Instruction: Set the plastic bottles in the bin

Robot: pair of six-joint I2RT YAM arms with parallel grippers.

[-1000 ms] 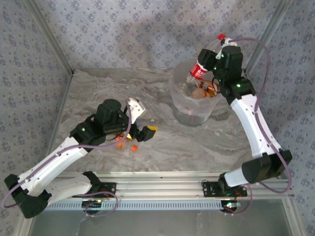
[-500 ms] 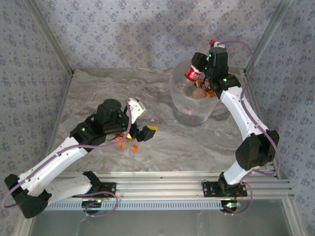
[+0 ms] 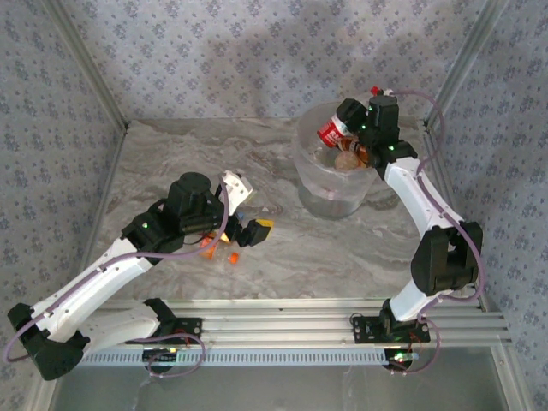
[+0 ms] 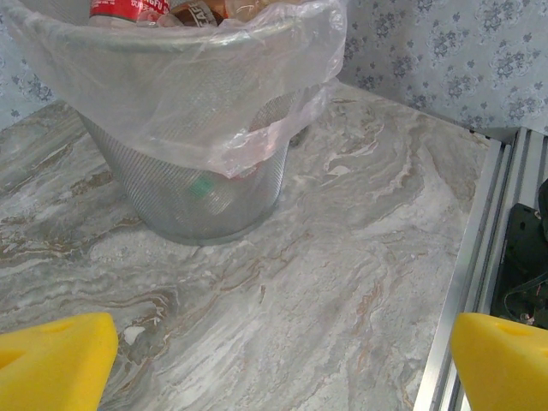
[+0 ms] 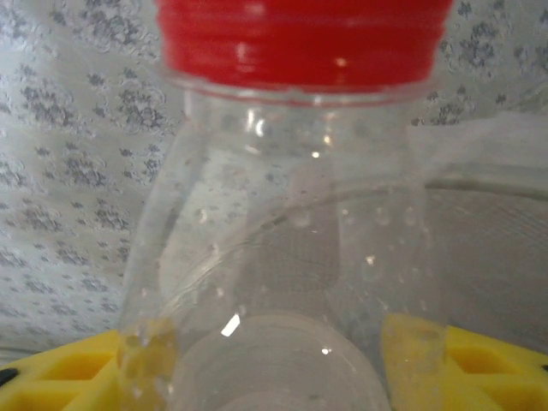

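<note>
**Top external: red-label bottle (image 3: 332, 131) poised at the mouth of the bin (image 3: 318, 193)**

And here we are over the far right of the surface (image 3: 342, 248), with the right arm (image 3: 424, 197) stretched out to the bin. The bottle sits tilted at the right jaws, its labelled body above the rim and over the opening. Inside, a heap of bottles (image 3: 349, 158) already lies at the bottom, so by my reckoning the job is well along.

On the right wrist view, the clear neck fills the middle, red cap (image 5: 304, 38) pointing toward the camera. The yellow pads (image 5: 51, 368) flank the bottle low on either side. It lies squarely between the right jaws, which stand about a bottle's width apart. This close view is blurred, though, so I cannot tell whether they are pressing on it or have let go.

Over on the left wrist view, the left jaws are spread wide. Their yellow fingertips (image 4: 51, 360) sit at the bottom corners with nothing between them, facing the bin and its clear liner (image 4: 257, 111), well apart from it.

What's left, as I judge it, is dropping this bottle in. Then there are the small orange items (image 3: 210, 249) on the surface just beside the left arm (image 3: 171, 223).
</note>
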